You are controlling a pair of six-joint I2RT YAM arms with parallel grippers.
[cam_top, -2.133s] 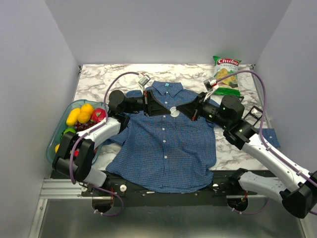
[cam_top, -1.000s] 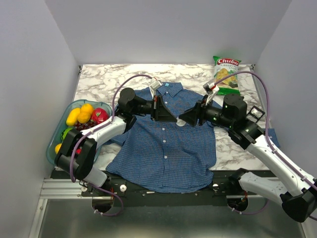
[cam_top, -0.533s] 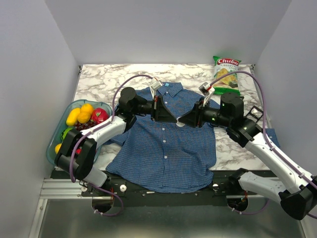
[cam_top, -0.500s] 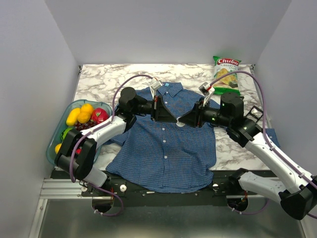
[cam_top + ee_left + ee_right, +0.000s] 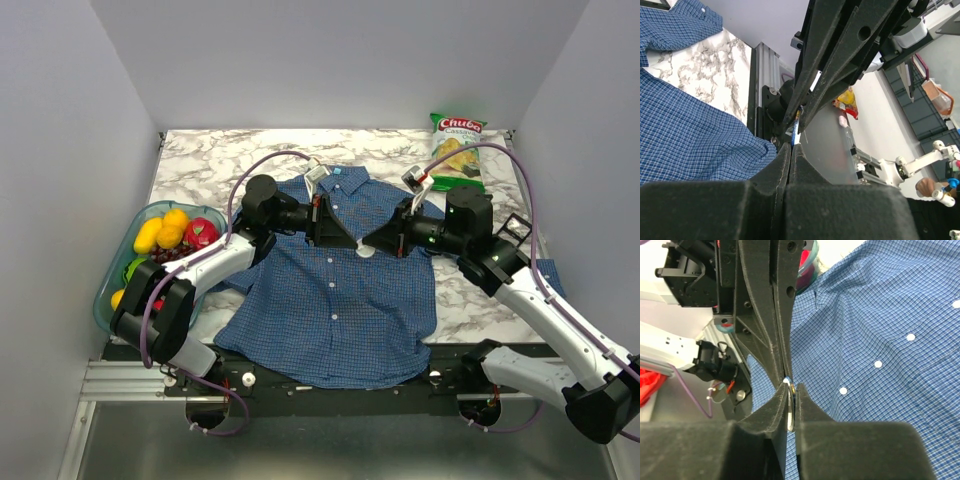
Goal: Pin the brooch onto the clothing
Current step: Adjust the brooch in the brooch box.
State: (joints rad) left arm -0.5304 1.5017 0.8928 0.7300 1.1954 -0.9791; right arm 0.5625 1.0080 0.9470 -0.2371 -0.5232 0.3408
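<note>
Soft, even light from above keeps the overhead view bright and sharp, with only faint shadows on the marble surface point(image 5: 200, 165). Close up, the left pincer point(image 5: 791, 146) and right pincer point(image 5: 790, 390) show about as sharp as the shirt point(image 5: 880, 315).

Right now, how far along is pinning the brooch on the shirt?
Done: the shirt lies spread flat, front up. In hand: the right jaws are closed on the brooch over the shirt's chest, the left jaws shut on it too. Left: fastening it to the fabric; no pin through the cloth shows.
</note>
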